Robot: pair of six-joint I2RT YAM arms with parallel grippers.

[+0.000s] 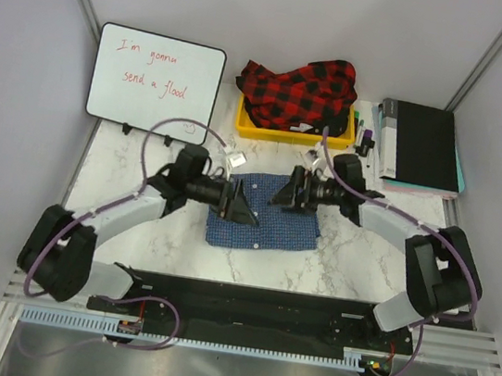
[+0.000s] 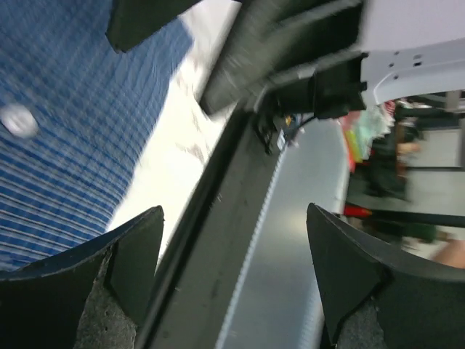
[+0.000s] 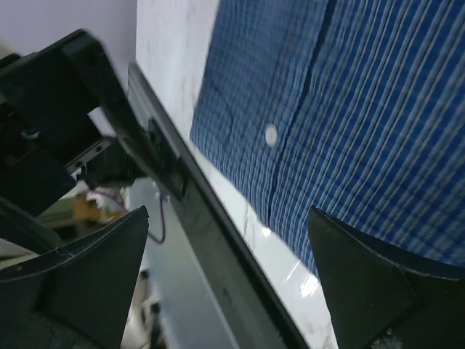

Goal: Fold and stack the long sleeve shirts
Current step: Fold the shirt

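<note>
The blue checked shirt (image 1: 265,223) lies folded into a small rectangle on the marble table, between the two arms. It also shows in the left wrist view (image 2: 65,131) and the right wrist view (image 3: 349,109), with a white button visible. The red-and-black plaid shirt (image 1: 297,90) is bunched up in a yellow bin (image 1: 246,128) at the back. My left gripper (image 1: 241,207) (image 2: 234,240) hovers over the blue shirt's left part, open and empty. My right gripper (image 1: 289,193) (image 3: 229,247) hovers over its upper right part, open and empty.
A whiteboard (image 1: 157,78) with red writing stands at the back left. A black notebook on books (image 1: 421,145) and some markers (image 1: 363,134) lie at the back right. The black base rail (image 1: 244,304) runs along the table's near edge.
</note>
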